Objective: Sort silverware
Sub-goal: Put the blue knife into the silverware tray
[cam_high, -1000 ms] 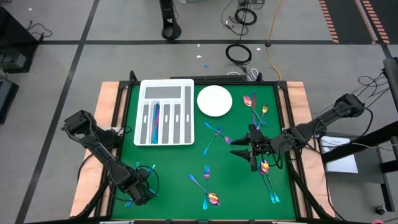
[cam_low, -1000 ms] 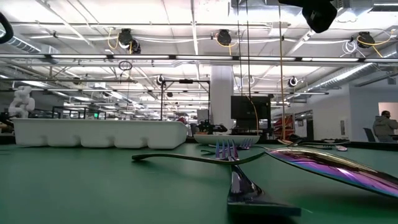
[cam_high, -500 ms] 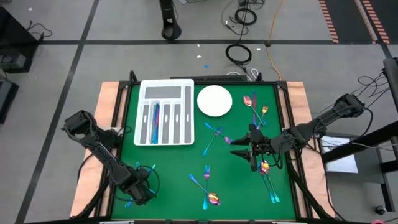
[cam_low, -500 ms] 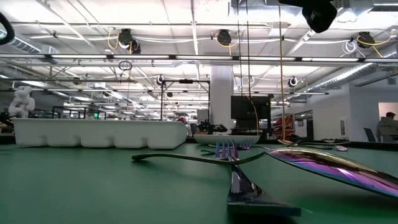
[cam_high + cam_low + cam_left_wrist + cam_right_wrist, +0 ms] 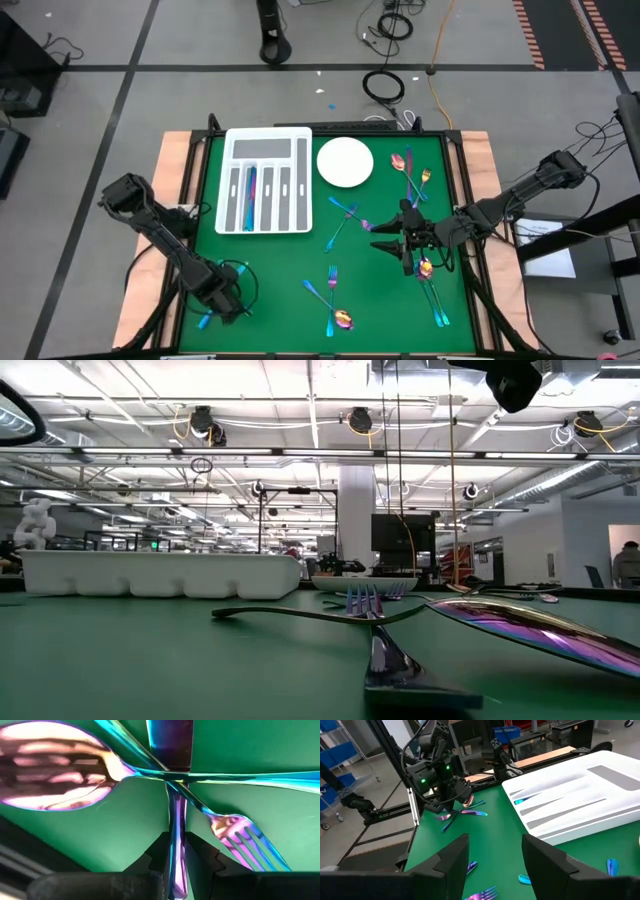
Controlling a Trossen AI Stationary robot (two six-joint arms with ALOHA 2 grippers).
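Note:
My left gripper is at the table's near left corner, shut on an iridescent knife. A pink spoon and a fork cross over the knife just ahead of the fingers. My right gripper hangs open above the table's right middle, with nothing between its fingers. More silverware lies scattered on the green mat: near the plate, at the middle and toward the near edge. One blue piece lies in a slot of the white tray. My left gripper pinches the knife's narrow handle end between its two fingers. The fingers come steeply from above and point along the knife. The spoon's handle and the fork's handle lie across the knife. I cannot tell whether the knife is clear of the mat.
A round white plate stands at the far middle, right of the tray. In the low view a fork and a spoon lie close to the camera, the tray behind them. Black frame rails border the mat.

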